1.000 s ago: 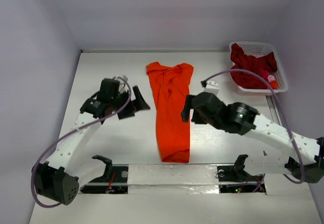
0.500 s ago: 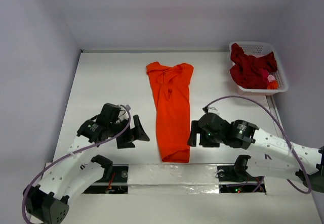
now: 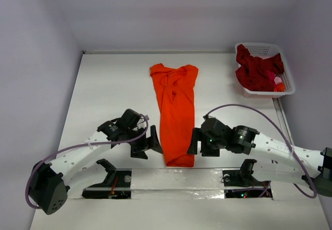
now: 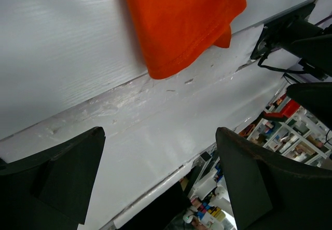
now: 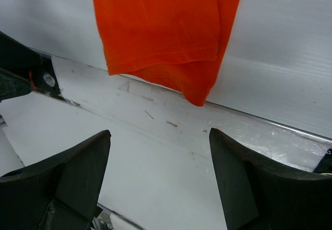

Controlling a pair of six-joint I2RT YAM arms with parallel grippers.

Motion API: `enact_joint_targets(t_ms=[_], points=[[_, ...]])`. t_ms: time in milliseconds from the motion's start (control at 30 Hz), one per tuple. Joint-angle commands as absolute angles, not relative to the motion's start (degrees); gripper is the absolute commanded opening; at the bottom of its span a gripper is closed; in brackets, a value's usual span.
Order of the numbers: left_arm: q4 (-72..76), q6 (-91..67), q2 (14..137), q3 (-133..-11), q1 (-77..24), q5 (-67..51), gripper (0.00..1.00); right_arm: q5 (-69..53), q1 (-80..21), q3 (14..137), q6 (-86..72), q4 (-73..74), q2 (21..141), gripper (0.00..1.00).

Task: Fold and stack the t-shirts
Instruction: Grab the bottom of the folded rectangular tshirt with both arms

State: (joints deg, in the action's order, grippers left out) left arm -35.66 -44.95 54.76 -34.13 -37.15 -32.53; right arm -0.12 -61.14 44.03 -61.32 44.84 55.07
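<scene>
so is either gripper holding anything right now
Nothing is held. The left gripper and right gripper are open, either side of the orange tee's near end.

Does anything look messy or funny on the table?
The bright orange cloth t-shirt is a long strip, bunched and wrinkled at its far end, one layer poking out at its near end. In the white latticed plastic basket, dark crimson red cloth sits crumpled.

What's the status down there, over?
Both open, empty: left gripper, right gripper, flanking orange t-shirt, lying flat. In basket: crimson t-shirt. Nothing blocking.
</scene>
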Motion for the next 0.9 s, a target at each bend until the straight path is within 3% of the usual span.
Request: enact_joint_targets(t_ms=[0,433,867], points=[[-29.28,-48.06,56.25,-31.83,-39.1,-33.3,0.86,-3.51,-60.91,41.84,-63.1,41.66,56.34,0.82],[-20.4,-52.11,64.6,-30.76,-43.07,-29.71,0.86,-4.83,-60.91,38.76,-63.81,34.46,63.72,0.81],[-11.16,-57.04,71.72,-29.36,-47.11,-28.74,0.86,-5.98,-60.38,32.52,-68.73,29.35,61.61,0.8]])
